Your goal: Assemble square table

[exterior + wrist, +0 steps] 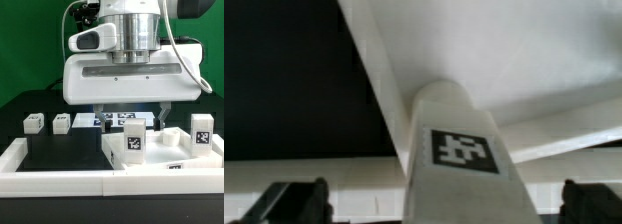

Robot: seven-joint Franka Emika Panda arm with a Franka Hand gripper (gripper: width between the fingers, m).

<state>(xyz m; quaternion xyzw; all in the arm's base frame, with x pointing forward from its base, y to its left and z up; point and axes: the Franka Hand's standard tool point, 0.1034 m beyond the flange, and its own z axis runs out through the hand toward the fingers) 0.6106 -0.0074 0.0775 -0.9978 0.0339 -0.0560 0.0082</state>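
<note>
The square table's white slab (160, 160) lies at the exterior view's right, against the front rail. Two white tagged legs stand upright on it, one at its front-left (133, 141) corner and one at its far right corner (203, 131). My gripper (132, 116) hangs directly above the nearer leg. In the wrist view that leg (455, 150) rises from the slab (491, 60) and sits between my dark fingertips (295, 202), with a gap on each side. The gripper (441, 206) is open and holds nothing.
Two loose tagged leg blocks (33, 122) (62, 122) lie on the black surface at the exterior view's left. The marker board (112, 118) lies behind, under the hand. A white rail (55, 185) borders the front of the black surface.
</note>
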